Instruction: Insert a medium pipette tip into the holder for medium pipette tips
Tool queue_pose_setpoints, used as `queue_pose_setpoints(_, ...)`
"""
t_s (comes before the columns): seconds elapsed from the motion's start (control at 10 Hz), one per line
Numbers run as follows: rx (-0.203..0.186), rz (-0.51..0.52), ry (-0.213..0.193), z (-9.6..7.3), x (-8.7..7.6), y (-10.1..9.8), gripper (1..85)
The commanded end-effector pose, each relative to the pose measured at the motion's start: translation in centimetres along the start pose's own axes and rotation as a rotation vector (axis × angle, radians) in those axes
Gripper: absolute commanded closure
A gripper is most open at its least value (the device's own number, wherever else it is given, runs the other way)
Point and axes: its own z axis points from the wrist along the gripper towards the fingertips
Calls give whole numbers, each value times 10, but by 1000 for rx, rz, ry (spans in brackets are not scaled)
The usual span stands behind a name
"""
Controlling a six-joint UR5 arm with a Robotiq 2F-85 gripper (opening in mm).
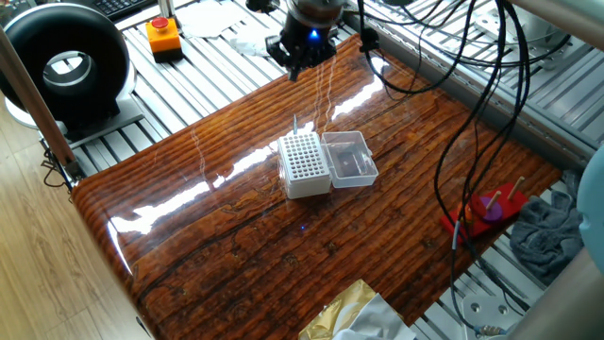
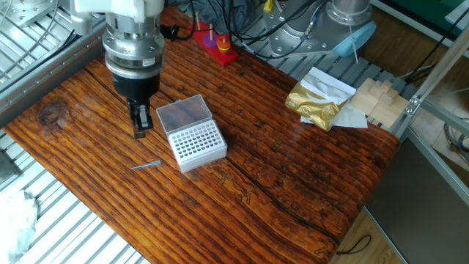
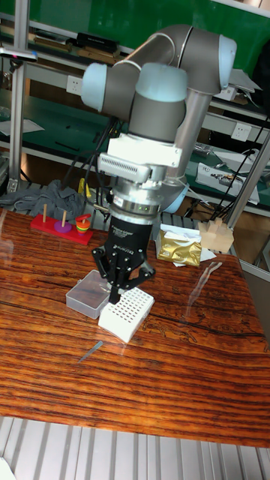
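Note:
The holder for medium pipette tips (image 1: 303, 161) is a white box with a grid of holes, its clear lid (image 1: 350, 157) folded open beside it. It also shows in the other fixed view (image 2: 196, 144) and in the tall view (image 3: 126, 312). The medium pipette tip (image 2: 146, 166) lies flat on the wood, a little apart from the box's corner (image 3: 90, 350). My gripper (image 2: 141, 129) hangs above the table beside the lid, near the tip. Its fingers are shut with nothing between them. In one fixed view, the gripper (image 1: 298, 64) sits behind the box.
A red stand with purple pieces (image 1: 490, 212) sits at the table's edge near a grey cloth (image 1: 559, 232). A gold foil bag (image 2: 318, 100) and wooden blocks (image 2: 377, 99) lie at another corner. Black cables (image 1: 472, 113) hang over the table. A black round device (image 1: 66, 66) stands off the table.

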Motion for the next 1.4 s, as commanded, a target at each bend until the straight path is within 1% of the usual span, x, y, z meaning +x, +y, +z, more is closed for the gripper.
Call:
queue_pose_setpoints(0.0, 0, -20, -6, 16, 8, -9, 847)
queue_pose_setpoints(0.1, 21, -53, -24, 18, 4, -18, 847)
queue_pose_setpoints(0.2, 36, -74, -32, 14, 1, -21, 847)
queue_pose_setpoints(0.3, 11, -70, -15, 12, 2, -16, 847)
queue_pose_setpoints(0.4, 8, -69, -3, 11, 4, -16, 847)
queue_pose_setpoints(0.5, 20, -79, 12, 11, 7, -19, 847)
queue_pose_setpoints(0.6, 27, -95, 15, 12, 9, -21, 847)
queue_pose_setpoints(0.7, 22, -100, 19, 12, 10, -20, 847)
queue_pose_setpoints(1.0, 25, -94, 34, 9, 13, -19, 847)
queue_pose_setpoints(1.1, 17, -91, 35, 11, 15, -16, 847)
queue_pose_setpoints(1.3, 16, -85, 32, 12, 16, -15, 847)
